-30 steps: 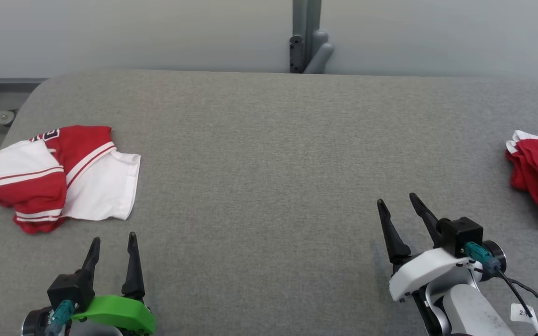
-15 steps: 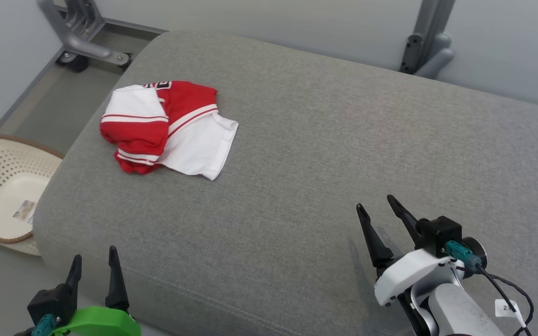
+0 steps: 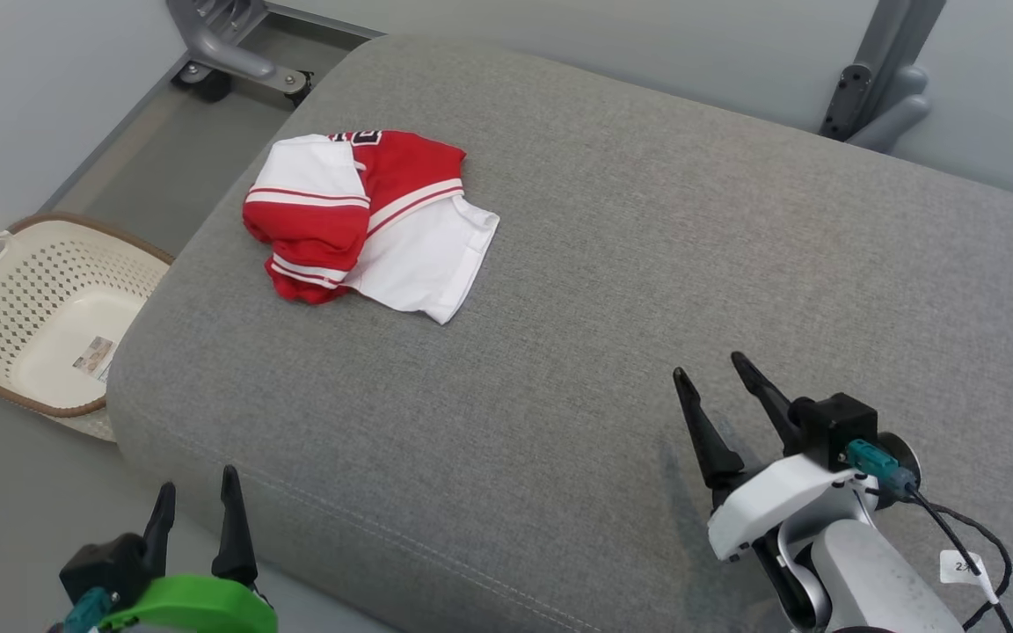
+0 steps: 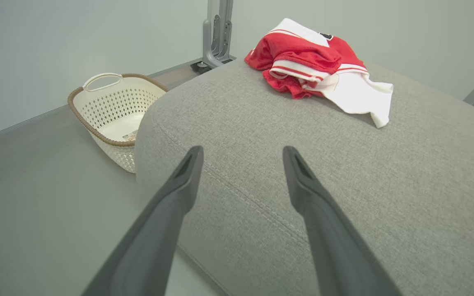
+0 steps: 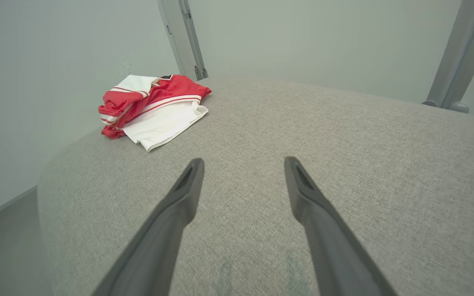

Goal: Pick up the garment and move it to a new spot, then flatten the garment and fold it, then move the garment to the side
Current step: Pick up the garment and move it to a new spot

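Soft, even, glare-free light brightens all 3 views. The right gripper [image 3: 708,365] casts a faint shadow on the grey cushion [image 3: 559,396]. Wrist views bow at the edges, and the near fingers [image 5: 183,197] look slightly soft.

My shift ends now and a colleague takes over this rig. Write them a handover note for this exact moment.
Left end effector: open, empty, off the near left edge of the grey cushion.
Right end effector: open, empty, above the cushion's near right part.
Garment: red and white, crumpled near the cushion's far left corner, apart from both end effectors.
Laundry basket: on the floor, left of the cushion.
Done: nothing yet; the garment is not picked up.
Left: pick up, move, flatten, fold, set aside.
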Controlling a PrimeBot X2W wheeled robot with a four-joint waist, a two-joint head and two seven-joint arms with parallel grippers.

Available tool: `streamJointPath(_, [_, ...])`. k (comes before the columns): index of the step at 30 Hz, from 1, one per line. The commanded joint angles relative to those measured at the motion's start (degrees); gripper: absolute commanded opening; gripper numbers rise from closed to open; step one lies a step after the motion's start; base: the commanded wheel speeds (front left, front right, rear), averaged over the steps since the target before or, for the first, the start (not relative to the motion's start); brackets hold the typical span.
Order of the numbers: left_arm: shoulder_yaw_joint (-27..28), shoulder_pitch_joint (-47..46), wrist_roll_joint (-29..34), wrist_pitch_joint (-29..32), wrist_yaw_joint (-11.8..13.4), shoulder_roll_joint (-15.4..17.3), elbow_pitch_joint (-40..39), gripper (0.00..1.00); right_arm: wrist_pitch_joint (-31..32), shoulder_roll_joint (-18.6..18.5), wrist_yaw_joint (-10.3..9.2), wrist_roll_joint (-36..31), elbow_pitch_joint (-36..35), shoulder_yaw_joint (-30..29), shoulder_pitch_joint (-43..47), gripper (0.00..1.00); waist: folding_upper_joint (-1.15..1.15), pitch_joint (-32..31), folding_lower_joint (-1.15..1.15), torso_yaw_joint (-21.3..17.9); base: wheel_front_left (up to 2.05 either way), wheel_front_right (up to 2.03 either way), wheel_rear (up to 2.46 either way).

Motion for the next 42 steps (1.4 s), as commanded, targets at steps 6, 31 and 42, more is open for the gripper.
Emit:
streamJointPath(6, [0.4, -9.0, -0.1, 0.0, -1.1, 0.2, 3.2, 1.00, 0.0, -3.3, -0.09, -0.5, -1.8, 0.0, -2.0, 1.00, 0.00, 6.1, 0.00, -5.3, 0.00, 0.00, 0.00])
streamJointPath(31, [-12.8, -42.2, -13.6, 0.3, -1.2, 17.7, 30.6, 1.00, 0.0, -7.8, -0.09, -2.1, -9.7, -1.4, -7.9, 1.00, 0.00, 22.2, 0.00, -19.2, 0.00, 0.00, 0.00])
streamJointPath(42, [-12.9, -44.9, -13.4, 0.2, 2.1, 16.7, 41.8, 0.00, 0.0, -6.1, -0.09, -2.2, -9.3, -1.8, -7.5, 1.00, 0.00, 21.3, 0.00, -20.7, 0.00, 0.00, 0.00])
